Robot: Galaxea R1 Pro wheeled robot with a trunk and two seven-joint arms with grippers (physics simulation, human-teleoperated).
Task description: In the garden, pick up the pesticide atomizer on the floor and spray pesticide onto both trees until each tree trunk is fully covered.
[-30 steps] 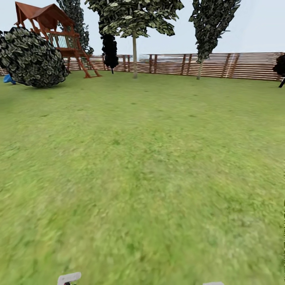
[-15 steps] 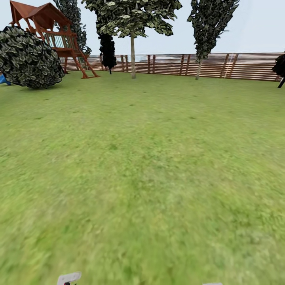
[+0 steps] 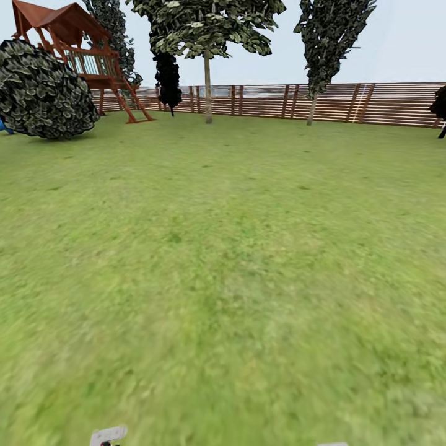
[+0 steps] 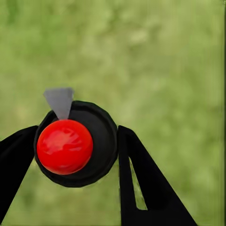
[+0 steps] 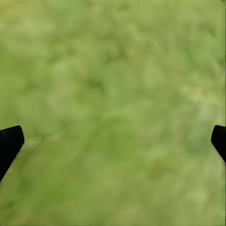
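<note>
The pesticide atomizer (image 4: 64, 146), a round black bottle with a red top, is seen from above in the left wrist view. My left gripper (image 4: 77, 141) is shut on it, one black finger on each side, with lawn below. My right gripper (image 5: 113, 141) is open, its fingertips spread wide over bare grass. Far ahead by the fence, a tree (image 3: 207, 37) with a dark green crown rises on a straight pale tree trunk (image 3: 207, 93). To its right stands another leafy tree (image 3: 331, 37) on a thinner trunk (image 3: 311, 108).
Broad green lawn (image 3: 223, 260) reaches to a brown slatted fence (image 3: 371, 102). At the far left are a red-brown wooden playset (image 3: 80, 49) and a big round bush (image 3: 43, 90). A narrow black tree (image 3: 167, 77) stands near the fence.
The whole head view has shifted a little, with the far trees, bush and playset sliding slightly left: the camera moved. The atomizer stays in my left gripper's hold.
</note>
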